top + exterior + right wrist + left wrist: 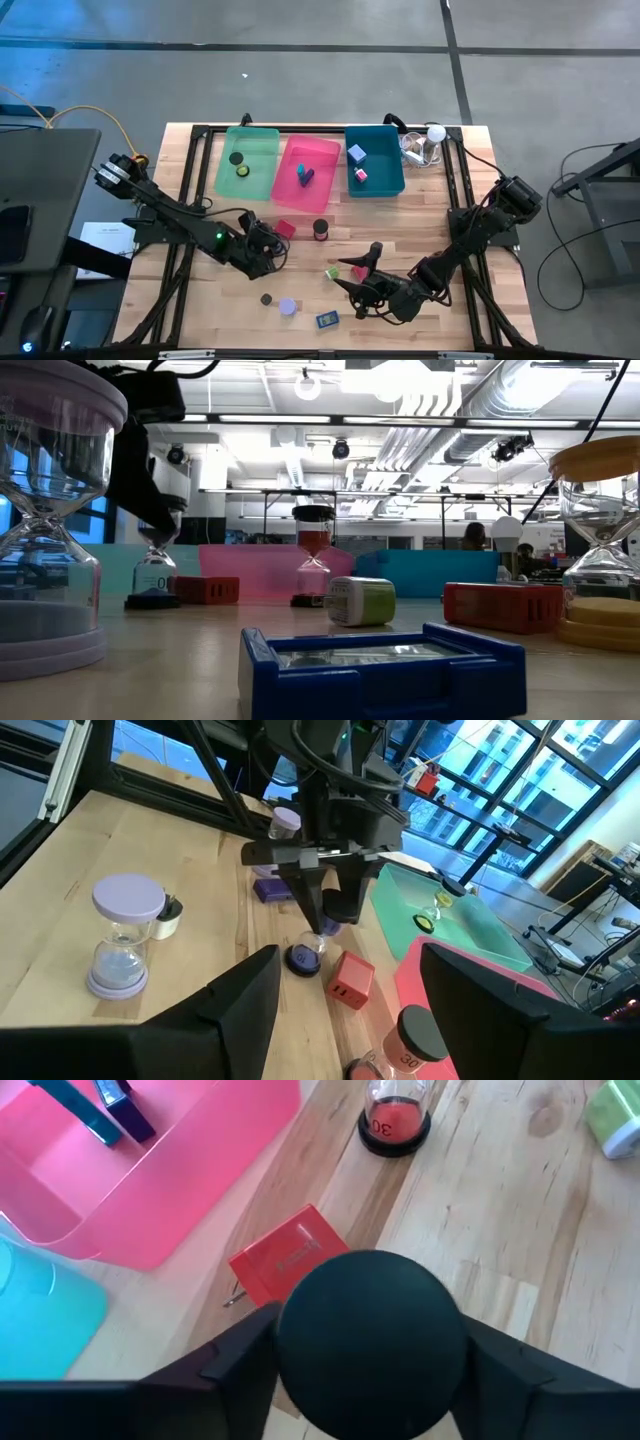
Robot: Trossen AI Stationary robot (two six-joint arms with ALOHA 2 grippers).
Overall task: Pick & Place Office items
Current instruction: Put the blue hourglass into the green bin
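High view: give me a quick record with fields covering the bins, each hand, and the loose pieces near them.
bins: green bin, pink bin and teal bin, side by side in a row
left hand: closing on a black-capped sand timer, next to a red block
right hand: open, holding nothing, near a green block

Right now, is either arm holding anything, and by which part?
The left gripper is closing its jaws on the round black top cap of a small sand timer, which stands on the table. The right gripper holds nothing.
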